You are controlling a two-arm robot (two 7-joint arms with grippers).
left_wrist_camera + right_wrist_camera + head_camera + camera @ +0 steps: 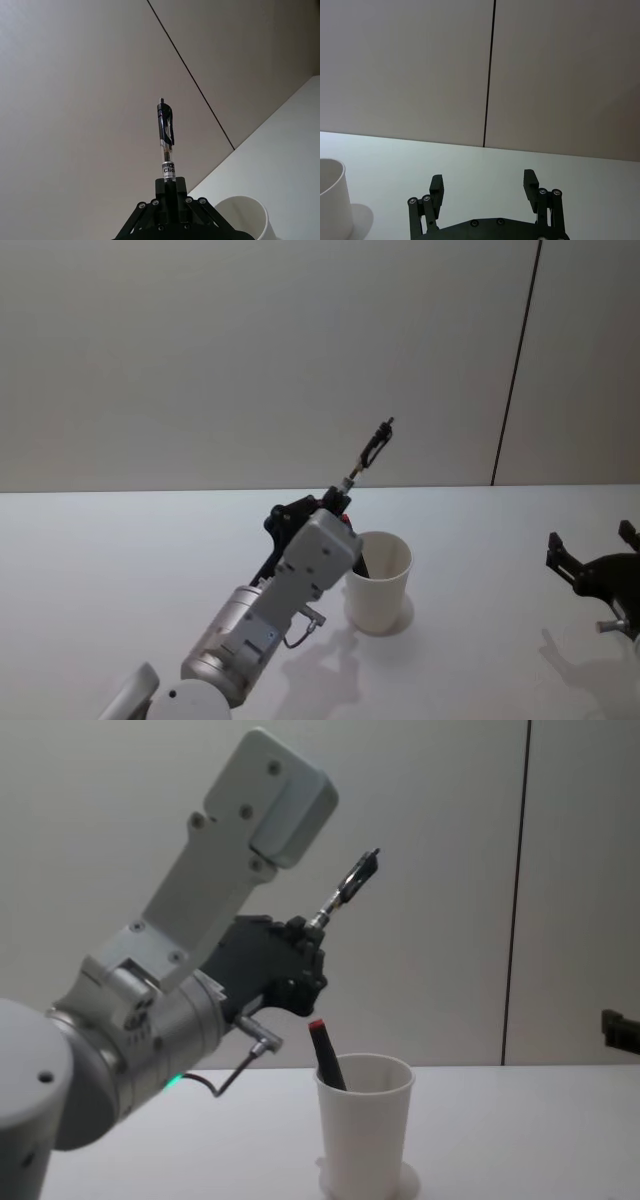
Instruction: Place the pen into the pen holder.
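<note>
My left gripper point(335, 500) is shut on the lower end of the pen point(372, 452), a black clip pen with a clear barrel, which sticks up and tilts to the right. It hangs above and just left of the pen holder point(380, 590), a white paper cup on the table. In the left wrist view the pen point(165, 130) rises from the gripper point(170, 186), with the cup rim point(250, 212) below it. The chest view shows the pen point(350, 885) well above the cup point(365, 1145). My right gripper point(592, 537) rests open at the table's right edge, holding nothing.
A black marker with a red end point(325, 1058) leans inside the cup. The white table point(100, 570) runs back to a plain wall with a dark vertical seam point(515, 370). The right wrist view has the cup point(332, 200) far off to one side of the open fingers point(437, 186).
</note>
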